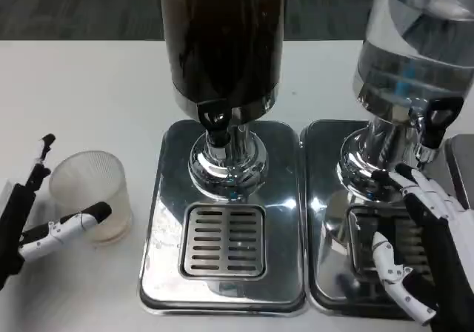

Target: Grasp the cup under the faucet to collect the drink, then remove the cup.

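Left hand [41,213] reaches around cup [92,195] — beside dispenser [222,58].

You see the cup [90,195] standing on the white worktop [89,95], left of the dark dispenser's tray [224,221]. Your left robot hand [44,213] flanks it, one finger in front of its near side. Your right robot hand [415,250] hovers, fingers spread, over the right dispenser's tray [326,221].
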